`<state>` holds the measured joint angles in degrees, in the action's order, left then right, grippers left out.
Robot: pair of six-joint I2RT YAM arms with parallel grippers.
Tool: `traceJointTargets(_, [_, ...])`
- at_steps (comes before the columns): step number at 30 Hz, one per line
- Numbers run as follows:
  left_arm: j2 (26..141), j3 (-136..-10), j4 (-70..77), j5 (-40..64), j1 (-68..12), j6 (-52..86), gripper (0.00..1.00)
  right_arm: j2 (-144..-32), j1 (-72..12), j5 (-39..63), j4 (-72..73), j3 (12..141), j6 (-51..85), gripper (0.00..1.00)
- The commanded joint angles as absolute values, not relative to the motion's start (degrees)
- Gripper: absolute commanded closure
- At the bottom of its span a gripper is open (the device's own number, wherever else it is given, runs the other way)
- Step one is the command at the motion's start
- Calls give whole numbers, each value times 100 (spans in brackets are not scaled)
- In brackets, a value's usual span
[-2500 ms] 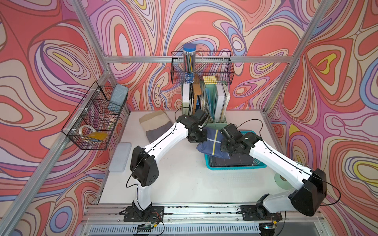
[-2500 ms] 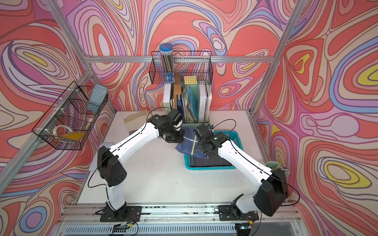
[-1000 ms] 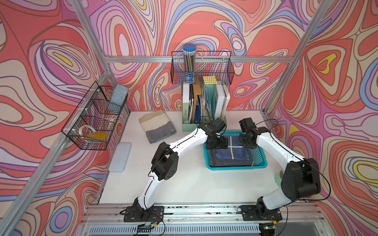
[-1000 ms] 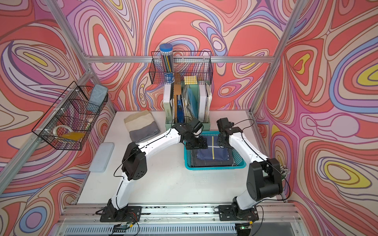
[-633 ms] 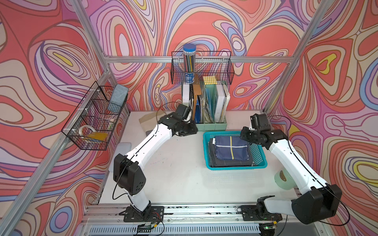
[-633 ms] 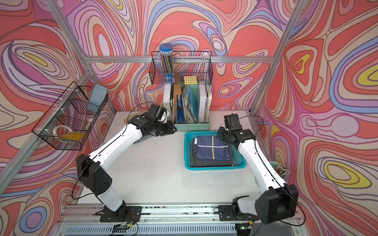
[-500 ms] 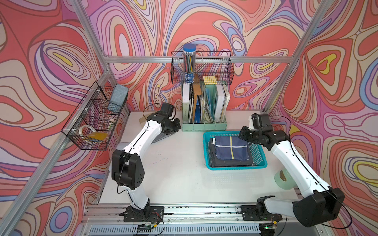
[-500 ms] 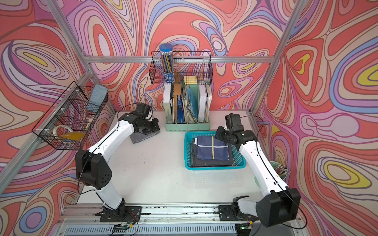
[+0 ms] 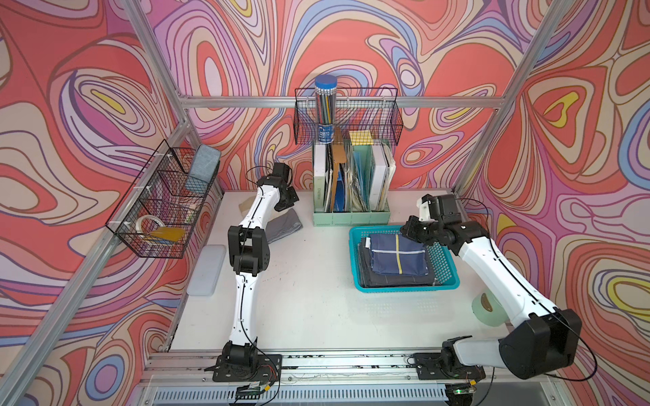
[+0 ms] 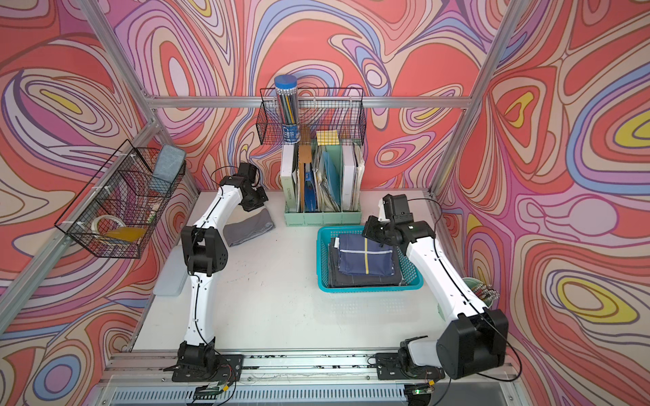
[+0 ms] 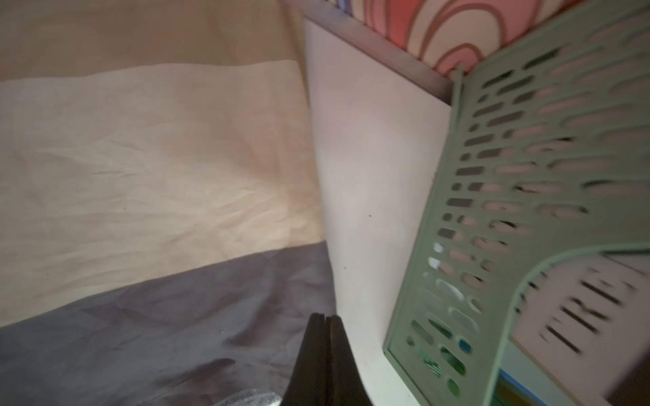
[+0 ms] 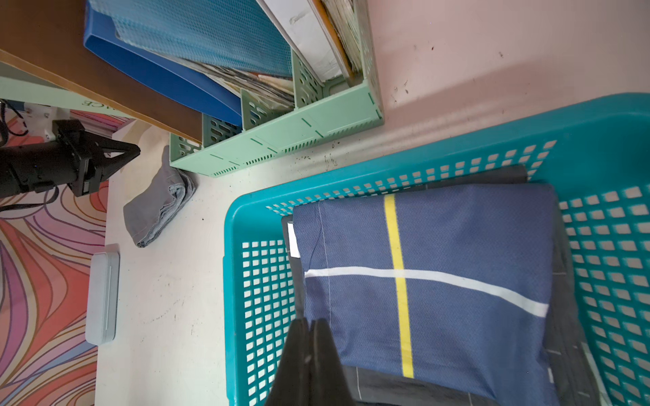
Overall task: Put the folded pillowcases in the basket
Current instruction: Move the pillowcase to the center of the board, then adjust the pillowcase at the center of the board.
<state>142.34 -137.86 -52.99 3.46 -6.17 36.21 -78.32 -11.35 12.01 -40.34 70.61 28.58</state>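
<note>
Ok, both top views: folded pillowcase [image 9: 399,258], navy with one yellow and one white stripe, lies flat inside the turquoise basket [image 9: 354,260], on a darker folded cloth [image 9: 394,280]. The right gripper [image 9: 404,231] hangs over the basket's back rim; the left gripper [image 9: 287,207] is well apart from the basket, over a grey-and-cream folded cloth [image 9: 285,226]. Jaw gaps too small to read from up here.

Left wrist view fills that in: fingers [image 11: 339,358] pressed flat together, nothing between them. Cloth shows as wrinkled weave, a grey band next to a cream one; whether the tips touch it, can't tell. Mint file organizer [image 11: 492,182], slotted plastic, is blurred. Basket and pillowcase don't show here.

Right wrist view: fingers [image 12: 327,358] likewise closed tight, empty, tips seen against the pillowcase's edge inside the basket. Square perforations in the basket's wall and floor, thick smooth rim. Darker cloth mostly hidden under the pillowcase; basket cut off by the frame edge.
</note>
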Motion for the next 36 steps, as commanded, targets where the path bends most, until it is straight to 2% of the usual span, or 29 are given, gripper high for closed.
traceJointTargets(1, [14593, -13911, -6103, 297, -405, 4351, 100, -7939, -1174, 1285, -3869, 7018, 2856, 100])
traceJointTargets(5, [14862, -13535, -6304, 692, -305, 4761, 100, -8041, -1172, 1310, -3912, 7144, 2830, 100])
traceJointTargets(8, [14564, -12574, -6170, 1066, -336, 4874, 100, -8027, -1172, 1336, -3857, 7135, 2873, 100])
traceJointTargets(14, [12582, -9098, -4837, 1522, -751, 5163, 100, -8140, -1172, 1561, -3628, 7257, 2958, 100])
traceJointTargets(18, [11398, -6585, -3952, 2338, -1089, 5544, 100, -8101, -1186, 1744, -3541, 7362, 2957, 100])
traceJointTargets(20, [10625, -5549, -3775, 2421, -1174, 5618, 100, -8004, -1215, 1856, -3550, 7377, 3002, 100])
traceJointTargets(22, [9662, -4893, -4130, 2083, -1173, 5586, 100, -7885, -1335, 1929, -3566, 7386, 3020, 100])
traceJointTargets(25, [8161, -4692, -4807, 1683, -1186, 5544, 100, -7983, -1807, 1780, -3754, 7555, 2893, 100])
traceJointTargets(28, [7264, -5353, -5654, 858, -1178, 5395, 100, -8542, -2635, 1554, -4000, 7954, 2715, 100])
traceJointTargets(33, [7192, -6404, -6476, 298, -1177, 5015, 100, -9806, -3913, 1413, -3881, 8556, 2594, 100])
traceJointTargets(36, [6834, -5943, -6283, 560, -1180, 5424, 100, -10857, -4446, 1388, -4128, 9318, 2316, 100])
